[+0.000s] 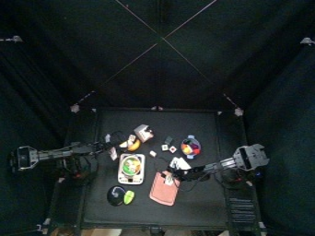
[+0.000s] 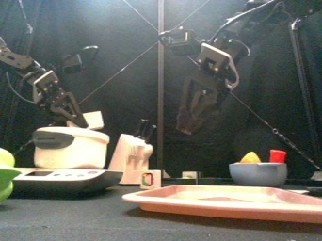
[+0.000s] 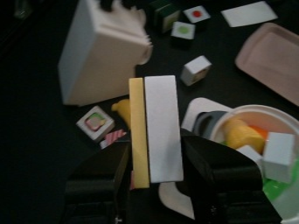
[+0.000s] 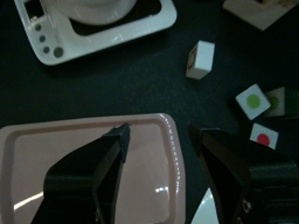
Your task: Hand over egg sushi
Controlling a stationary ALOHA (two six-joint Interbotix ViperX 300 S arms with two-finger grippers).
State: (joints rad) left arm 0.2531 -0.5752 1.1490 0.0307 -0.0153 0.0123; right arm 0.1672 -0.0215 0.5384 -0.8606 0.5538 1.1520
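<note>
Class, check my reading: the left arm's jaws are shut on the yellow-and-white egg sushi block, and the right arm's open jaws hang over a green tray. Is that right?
One detail is wrong. The right gripper hangs over a pink rectangular tray, not a green one, as the right wrist view shows. The left gripper does hold the yellow-and-white egg sushi block.

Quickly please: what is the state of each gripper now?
Left gripper: closed on the egg sushi.
Right gripper: open, empty, above the pink tray.

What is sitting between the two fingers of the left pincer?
In the left wrist view, the left pincer grips the egg sushi, a yellow-and-white block, between its fingers; nothing else is between them.
</note>
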